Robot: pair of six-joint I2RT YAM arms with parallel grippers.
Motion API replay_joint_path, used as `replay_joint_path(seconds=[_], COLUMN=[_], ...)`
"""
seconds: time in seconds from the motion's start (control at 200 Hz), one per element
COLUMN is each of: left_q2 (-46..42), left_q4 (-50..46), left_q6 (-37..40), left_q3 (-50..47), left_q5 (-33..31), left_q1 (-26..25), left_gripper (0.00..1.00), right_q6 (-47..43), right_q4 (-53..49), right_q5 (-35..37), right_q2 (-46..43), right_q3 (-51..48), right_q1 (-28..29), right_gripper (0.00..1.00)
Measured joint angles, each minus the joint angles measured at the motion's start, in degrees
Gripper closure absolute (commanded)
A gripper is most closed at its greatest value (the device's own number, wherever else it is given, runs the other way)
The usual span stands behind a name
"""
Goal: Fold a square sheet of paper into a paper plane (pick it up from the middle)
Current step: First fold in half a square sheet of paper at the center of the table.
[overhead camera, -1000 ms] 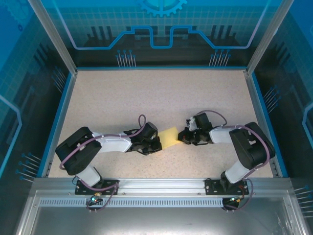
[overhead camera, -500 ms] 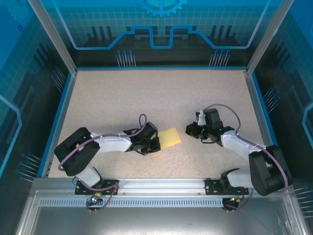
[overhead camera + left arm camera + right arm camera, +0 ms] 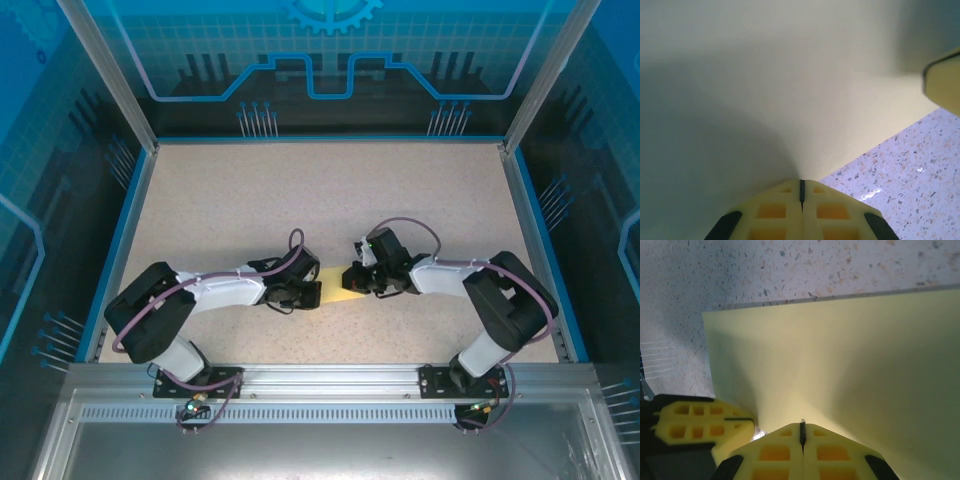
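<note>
The sheet (image 3: pixel 334 291) is bent up off the table (image 3: pixel 300 200) between my arms. My left gripper (image 3: pixel 306 292) and right gripper (image 3: pixel 352 281) are both pressed shut, tips down on opposite sides of it, and I can't tell if either's nipped any paper. For a sharp crease I'd pin with the left and slide the right tip slow and straight, since thin paper probably skids or wrinkles otherwise.

table (image 3: pixel 250 200): speckled beige, blue-edged | walls (image 3: pixel 330 60): translucent blue printed panels | front: aluminium rail (image 3: pixel 330 385) | light: even
</note>
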Motion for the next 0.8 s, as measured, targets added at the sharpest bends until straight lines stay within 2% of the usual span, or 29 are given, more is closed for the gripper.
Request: replay_joint_path(seconds=[0.19,0.44,0.8], left_q2=[-0.2,-0.2,3.4], left_q4=[0.3,1.6,14.7], left_q6=[-1.3,-4.6,-16.0], left_q3=[0.0,0.0,-2.5], left_q5=[0.0,0.0,-1.7], left_q1=[0.0,-0.4,-3.5], left_gripper=[0.98,0.97,1.00], right_q6=[3.7,5.6,5.7], right_q4=[1.6,2.3,2.0], right_q5=[-0.7,-1.5,-1.0], right_q2=[3.6,3.8,3.9], right_q3=[0.1,-0.4,-0.4], right_q1=[0.3,2.1,2.2], right_gripper=[1.00,1.00,1.00])
